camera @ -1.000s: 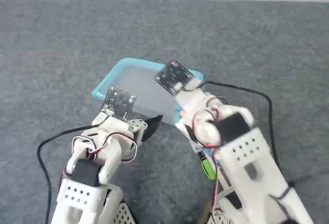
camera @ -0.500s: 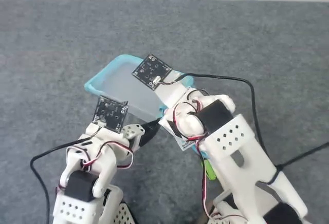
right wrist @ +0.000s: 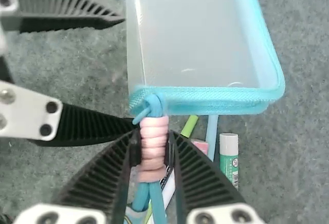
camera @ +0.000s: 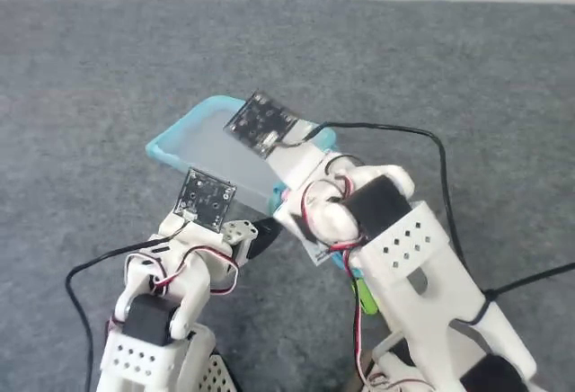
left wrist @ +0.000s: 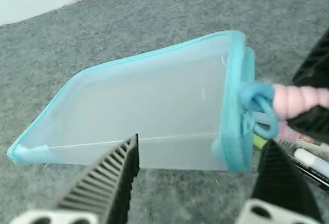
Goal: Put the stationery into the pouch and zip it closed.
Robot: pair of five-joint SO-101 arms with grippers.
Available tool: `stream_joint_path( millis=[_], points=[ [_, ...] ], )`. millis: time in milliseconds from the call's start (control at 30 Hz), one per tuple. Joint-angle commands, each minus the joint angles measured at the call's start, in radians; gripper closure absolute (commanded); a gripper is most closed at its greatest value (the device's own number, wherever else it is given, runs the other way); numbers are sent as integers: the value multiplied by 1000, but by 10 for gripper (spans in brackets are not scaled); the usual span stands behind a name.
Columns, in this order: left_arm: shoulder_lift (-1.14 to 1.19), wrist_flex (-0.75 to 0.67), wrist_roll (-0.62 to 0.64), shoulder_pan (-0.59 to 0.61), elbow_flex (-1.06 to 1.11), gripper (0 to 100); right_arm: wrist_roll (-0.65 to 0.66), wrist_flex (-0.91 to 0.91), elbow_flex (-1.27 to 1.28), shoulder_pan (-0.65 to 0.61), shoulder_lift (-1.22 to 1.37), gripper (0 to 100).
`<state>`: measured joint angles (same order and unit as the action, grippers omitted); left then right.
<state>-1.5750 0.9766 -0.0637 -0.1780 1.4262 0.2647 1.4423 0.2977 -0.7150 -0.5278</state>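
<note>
1. Your pouch (camera: 202, 145) (translucent, teal edging) is lifted off the grey carpet (camera: 90, 77) by its zipper pull.
2. Your left arm (camera: 171, 293) sits at the pouch's near edge, one black finger (camera: 262, 235) showing.
3. Your right arm (camera: 404, 248) hangs over the pouch's right end, its camera board (camera: 260, 122) covering the middle of the far edge.
4. A green stationery piece (camera: 366, 295) peeks out beneath the right arm.

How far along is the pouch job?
Nothing looks done: the pouch looks empty, with the glue stick and pens on the carpet beside it. In hand: the right gripper is shut on the pink zipper pull; the left gripper is open beside the pouch. Remaining: loading, then zipping.
</note>
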Motion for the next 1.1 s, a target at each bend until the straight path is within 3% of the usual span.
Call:
stream_joint_path(
  millis=[0,300,533,833,1067],
  points=[
    [-14,-83,-15,48,5,656,-9,10,-60,-5,-18,992],
    [-12,-120,-37,97,31,668,44,82,-60,12,-42,991],
    [-12,-123,-32,135,25,669,138,131,69,62,-226,991],
    [-12,-138,-31,161,25,669,144,-81,482,64,-340,991],
    [-12,-138,-29,161,25,669,124,-150,559,62,-340,991]
  ],
)
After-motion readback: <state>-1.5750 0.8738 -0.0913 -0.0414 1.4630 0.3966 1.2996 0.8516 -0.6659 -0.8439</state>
